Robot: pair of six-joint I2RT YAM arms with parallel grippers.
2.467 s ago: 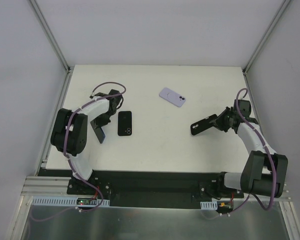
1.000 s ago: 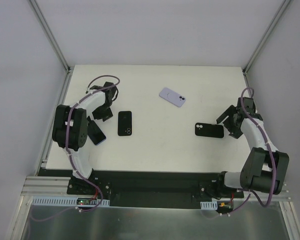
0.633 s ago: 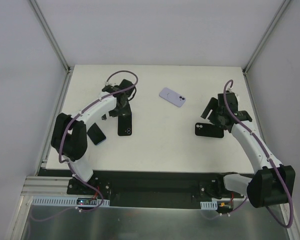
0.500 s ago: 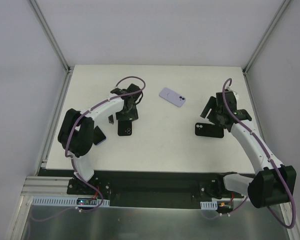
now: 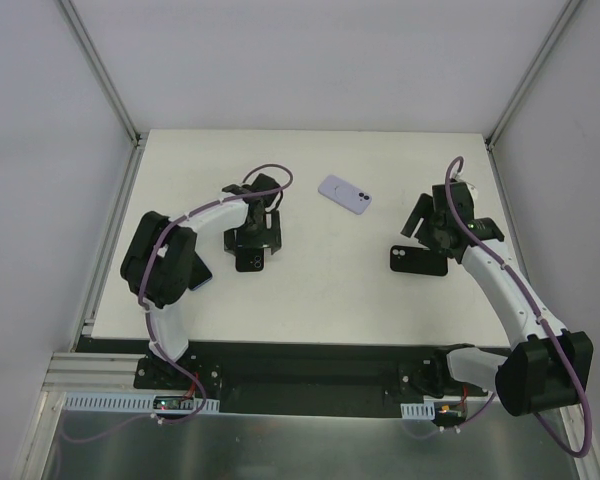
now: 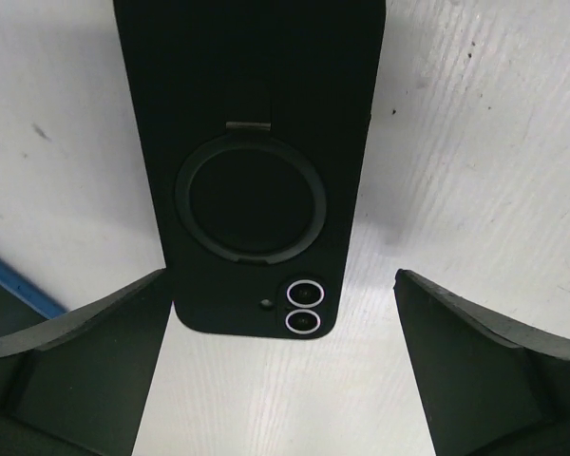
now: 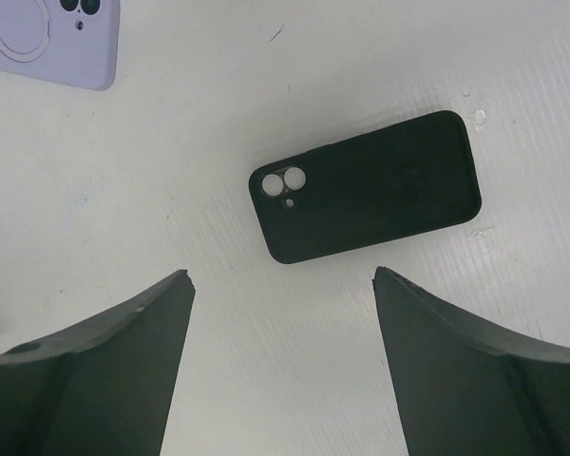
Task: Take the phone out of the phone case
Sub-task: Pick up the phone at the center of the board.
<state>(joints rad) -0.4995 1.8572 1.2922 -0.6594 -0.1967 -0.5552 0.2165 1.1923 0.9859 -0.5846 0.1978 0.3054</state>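
Cased phone [image 5: 250, 256] lies flat, back up, on the left half of the table [image 5: 320, 300], directly under my left gripper [image 5: 253, 243]. Black matte case, rounded corners, round flip ring [image 6: 250, 197] in the middle of the back, two lenses [image 6: 304, 309] at the end farthest from the wrist cam.

Left gripper is spread wide, one finger on each side of that lens end. Both are clear of the case and nothing is held.

Just left of it, half hidden under my left arm, lies a dark phone [image 5: 198, 276]. The wrist cam shows only its blue edge. It's beside the grab, not in the way.

Right side: an empty case [image 5: 418, 260], black, lies flat with white table showing through its camera cutout. My right gripper [image 5: 427, 238] hangs over it with a broad gap, gripping nothing; it isn't touching the case.

A lilac case [image 5: 344, 193], also with a ring, lies back up towards the far edge between the two arms, well apart from everything else. There's a phone in it.

The table is white with a faint linear grain and a few dark specks. Plain white walls [image 5: 310, 60] stand on three sides, with slanted aluminium posts [image 5: 100, 70] at the back corners.
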